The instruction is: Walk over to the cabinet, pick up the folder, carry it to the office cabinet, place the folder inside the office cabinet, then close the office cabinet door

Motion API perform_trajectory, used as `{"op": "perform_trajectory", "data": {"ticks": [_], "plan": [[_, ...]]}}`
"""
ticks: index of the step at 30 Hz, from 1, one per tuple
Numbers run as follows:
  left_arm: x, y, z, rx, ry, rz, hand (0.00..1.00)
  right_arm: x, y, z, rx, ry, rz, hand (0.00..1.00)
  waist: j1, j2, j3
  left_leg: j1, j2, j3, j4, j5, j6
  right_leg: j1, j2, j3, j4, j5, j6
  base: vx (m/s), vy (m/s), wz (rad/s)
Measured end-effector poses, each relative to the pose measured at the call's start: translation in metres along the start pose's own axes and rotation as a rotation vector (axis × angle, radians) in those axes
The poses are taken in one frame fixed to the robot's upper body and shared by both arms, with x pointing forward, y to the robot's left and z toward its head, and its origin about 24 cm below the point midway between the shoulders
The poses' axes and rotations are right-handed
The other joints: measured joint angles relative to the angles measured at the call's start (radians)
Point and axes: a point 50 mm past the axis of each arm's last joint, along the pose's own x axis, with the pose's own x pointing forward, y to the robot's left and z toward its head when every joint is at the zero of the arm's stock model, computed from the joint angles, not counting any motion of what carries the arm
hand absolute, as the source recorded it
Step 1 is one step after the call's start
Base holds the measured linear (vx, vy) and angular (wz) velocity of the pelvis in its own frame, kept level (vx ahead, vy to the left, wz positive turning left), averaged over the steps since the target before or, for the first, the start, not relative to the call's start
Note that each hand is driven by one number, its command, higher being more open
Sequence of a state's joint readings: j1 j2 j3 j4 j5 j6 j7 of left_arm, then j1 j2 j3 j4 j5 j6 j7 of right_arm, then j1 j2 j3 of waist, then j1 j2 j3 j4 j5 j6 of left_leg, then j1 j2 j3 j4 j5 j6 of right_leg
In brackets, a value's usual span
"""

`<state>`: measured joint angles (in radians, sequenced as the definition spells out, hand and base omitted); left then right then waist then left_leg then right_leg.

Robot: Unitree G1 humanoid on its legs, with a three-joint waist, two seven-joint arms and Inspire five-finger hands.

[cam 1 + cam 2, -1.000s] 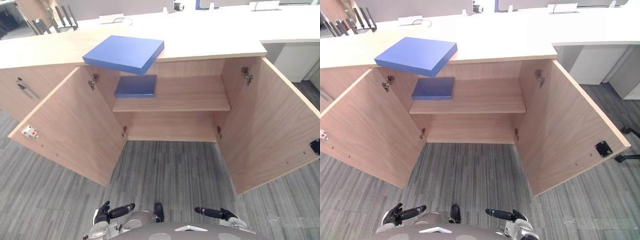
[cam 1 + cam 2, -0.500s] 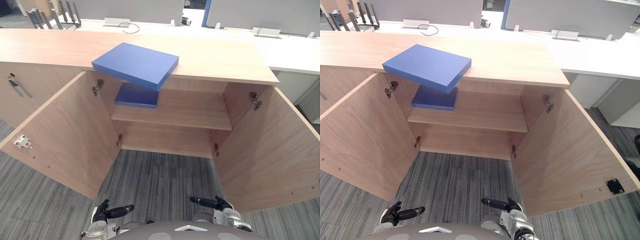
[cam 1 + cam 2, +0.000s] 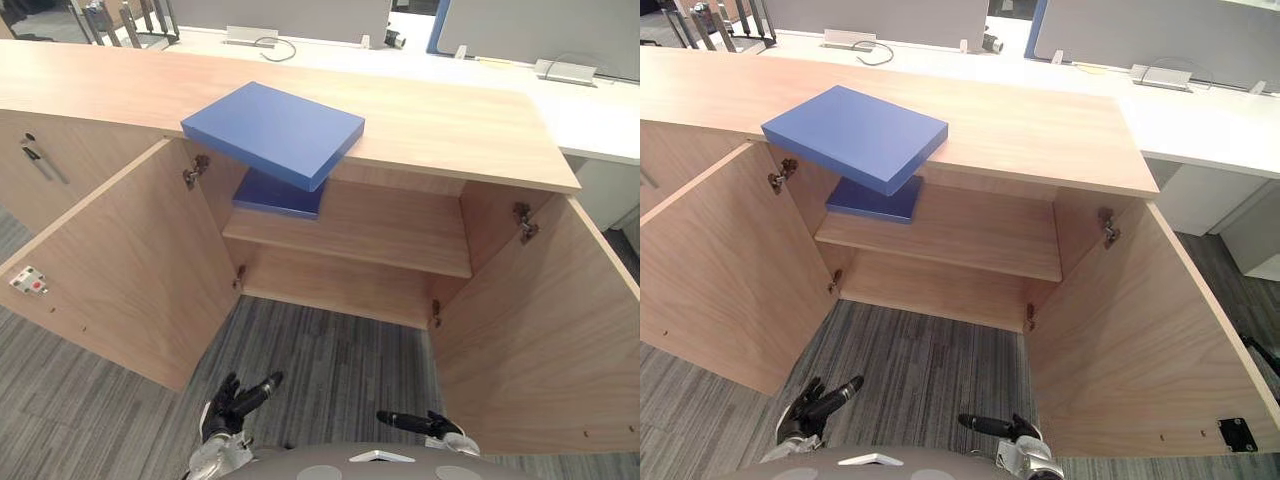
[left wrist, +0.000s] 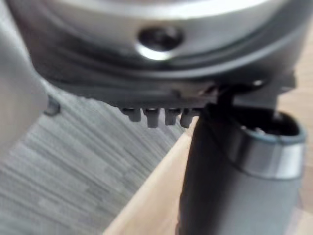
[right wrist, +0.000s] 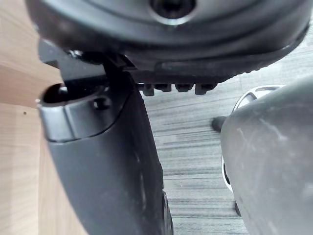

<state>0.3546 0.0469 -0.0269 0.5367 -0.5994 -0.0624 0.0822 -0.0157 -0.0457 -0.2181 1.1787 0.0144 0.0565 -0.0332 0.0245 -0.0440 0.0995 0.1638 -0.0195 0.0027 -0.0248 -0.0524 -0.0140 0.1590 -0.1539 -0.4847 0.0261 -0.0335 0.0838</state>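
Observation:
A flat blue folder (image 3: pixel 272 132) lies on the wooden cabinet top (image 3: pixel 450 130), one corner jutting past the front edge. Below it, a second blue folder (image 3: pixel 280 197) rests at the left end of the inner shelf (image 3: pixel 390 235). Both cabinet doors stand wide open: the left door (image 3: pixel 120 270) and the right door (image 3: pixel 540 330). My left hand (image 3: pixel 232 400) hangs low over the carpet in front of the left door, fingers straight, holding nothing. My right hand (image 3: pixel 420 425) is low near the right door, open and empty too.
A white desk (image 3: pixel 600 120) with screens and cables runs behind the cabinet. A neighbouring cabinet front with a dark handle (image 3: pixel 40 165) adjoins on the left. Grey striped carpet (image 3: pixel 340 350) lies between the two open doors.
The camera has shifted and the cabinet appears nearer and more at an angle. My left hand has lifted a little and now points toward the cabinet. The folders have not moved.

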Motion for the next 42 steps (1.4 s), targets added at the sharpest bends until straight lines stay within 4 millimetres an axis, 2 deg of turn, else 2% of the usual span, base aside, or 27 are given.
{"op": "perform_trajectory", "data": {"ticks": [2,4,8,9,10,12,13,18,20,24,26,27,29,31,34,36,42], "plan": [[-0.003,-0.012,0.009,-0.127,-0.026,-0.057,1.00,0.000,0.005,0.001,-0.050,0.000,0.024,1.00,0.001,-0.003,-0.004,0.002,-0.008,0.010,-0.009,0.003,0.005,0.000,0.000,0.009,-0.015,0.014,0.002,-0.01,0.042,-0.10],[-0.009,-0.019,0.021,-0.181,-0.067,-0.102,1.00,0.000,0.008,0.002,-0.084,0.004,0.040,1.00,0.002,-0.005,-0.005,0.003,-0.012,0.015,-0.017,0.007,0.011,-0.002,-0.003,0.013,-0.020,0.020,0.002,-0.03,0.038,-0.06],[-0.018,-0.032,0.054,-0.197,-0.210,-0.148,1.00,0.000,0.012,0.002,-0.149,0.002,0.055,1.00,0.007,-0.004,-0.012,0.005,-0.017,0.016,-0.026,0.012,0.019,-0.001,-0.005,0.014,-0.030,0.026,0.004,-0.04,0.016,-0.01],[-0.023,-0.036,0.072,-0.172,-0.297,-0.135,1.00,-0.001,0.013,0.000,-0.156,0.005,0.055,1.00,0.011,-0.004,-0.019,0.011,-0.017,0.016,-0.034,0.015,0.023,0.000,-0.004,0.015,-0.030,0.026,0.004,-0.03,-0.002,-0.02],[-0.026,-0.037,0.079,-0.162,-0.335,-0.122,1.00,-0.001,0.013,0.000,-0.160,0.006,0.054,1.00,0.013,-0.001,-0.021,0.011,-0.017,0.016,-0.035,0.015,0.023,0.000,-0.004,0.016,-0.031,0.026,0.004,0.00,0.000,0.00],[-0.033,-0.043,0.107,-0.103,-0.486,-0.067,1.00,-0.001,0.010,-0.005,-0.165,0.015,0.045,1.00,0.028,0.003,-0.038,0.018,-0.017,0.014,-0.043,0.015,0.024,0.007,-0.002,0.014,-0.039,0.026,0.004,-0.01,-0.003,0.02],[-0.036,-0.045,0.113,-0.085,-0.524,-0.043,1.00,-0.002,0.010,-0.009,-0.165,0.026,0.040,1.00,0.029,0.006,-0.041,0.017,-0.017,0.011,-0.043,0.015,0.023,0.008,-0.002,0.013,-0.041,0.026,0.004,-0.01,-0.008,0.08],[-0.063,-0.059,0.172,0.084,-0.900,0.209,1.00,-0.002,0.009,-0.012,-0.163,0.017,0.018,1.00,0.030,0.002,-0.055,0.002,-0.018,-0.009,-0.024,0.005,0.018,0.015,-0.001,0.018,-0.048,0.026,0.003,0.00,-0.001,0.12],[-0.080,-0.065,0.199,0.168,-1.098,0.349,1.00,-0.002,0.009,-0.012,-0.170,0.011,0.016,1.00,0.029,0.002,-0.059,-0.011,-0.018,-0.010,0.002,-0.009,0.015,0.015,-0.001,0.029,-0.050,0.026,0.003,0.00,0.006,0.03],[-0.100,-0.069,0.232,0.311,-1.332,0.471,1.00,-0.002,0.008,-0.013,-0.171,0.018,0.013,1.00,0.030,0.009,-0.067,-0.018,-0.018,-0.001,0.024,-0.025,0.012,0.015,0.000,0.069,-0.059,0.026,0.003,0.00,0.014,-0.07],[-0.107,-0.070,0.248,0.478,-1.442,0.526,1.00,-0.002,0.006,-0.014,-0.168,0.022,0.012,1.00,0.029,0.018,-0.072,-0.023,-0.016,0.011,0.042,-0.038,0.012,0.013,0.003,0.083,-0.060,0.026,0.003,-0.02,0.004,-0.16],[-0.106,-0.071,0.252,0.537,-1.465,0.537,1.00,-0.002,0.005,-0.014,-0.166,0.022,0.010,1.00,0.029,0.021,-0.074,-0.024,-0.015,0.016,0.045,-0.040,0.012,0.012,0.004,0.086,-0.060,0.027,0.002,-0.02,0.003,-0.16],[-0.093,-0.072,0.268,0.819,-1.508,0.581,1.00,-0.001,0.001,-0.012,-0.174,0.018,0.008,1.00,0.029,0.030,-0.084,-0.018,-0.010,0.029,0.043,-0.040,0.012,0.011,0.011,0.100,-0.066,0.032,-0.005,-0.03,-0.003,-0.18],[-0.080,-0.071,0.277,1.007,-1.482,0.607,1.00,-0.001,0.000,-0.011,-0.179,0.016,0.013,1.00,0.027,0.034,-0.088,-0.019,-0.006,0.040,0.040,-0.040,0.013,0.005,0.017,0.111,-0.075,0.041,-0.011,-0.05,-0.011,-0.19],[-0.061,-0.069,0.279,1.197,-1.414,0.608,1.00,-0.001,-0.001,-0.006,-0.187,0.002,0.018,1.00,0.022,0.038,-0.088,-0.020,-0.005,0.056,0.039,-0.039,0.014,-0.001,0.020,0.127,-0.083,0.048,-0.011,-0.04,-0.008,-0.19],[-0.051,-0.064,0.279,1.354,-1.356,0.599,1.00,0.000,0.001,-0.001,-0.208,-0.013,0.025,1.00,0.001,0.042,-0.087,-0.018,-0.006,0.059,0.037,-0.039,0.014,-0.002,0.020,0.131,-0.085,0.049,-0.011,-0.02,0.003,-0.05],[-0.046,-0.068,0.290,1.479,-1.345,0.612,1.00,0.000,0.003,0.001,-0.278,-0.029,0.036,1.00,0.002,0.039,-0.089,-0.016,-0.007,0.062,0.030,-0.039,0.014,0.002,0.022,0.134,-0.101,0.055,-0.011,0.00,0.001,-0.02]]}}
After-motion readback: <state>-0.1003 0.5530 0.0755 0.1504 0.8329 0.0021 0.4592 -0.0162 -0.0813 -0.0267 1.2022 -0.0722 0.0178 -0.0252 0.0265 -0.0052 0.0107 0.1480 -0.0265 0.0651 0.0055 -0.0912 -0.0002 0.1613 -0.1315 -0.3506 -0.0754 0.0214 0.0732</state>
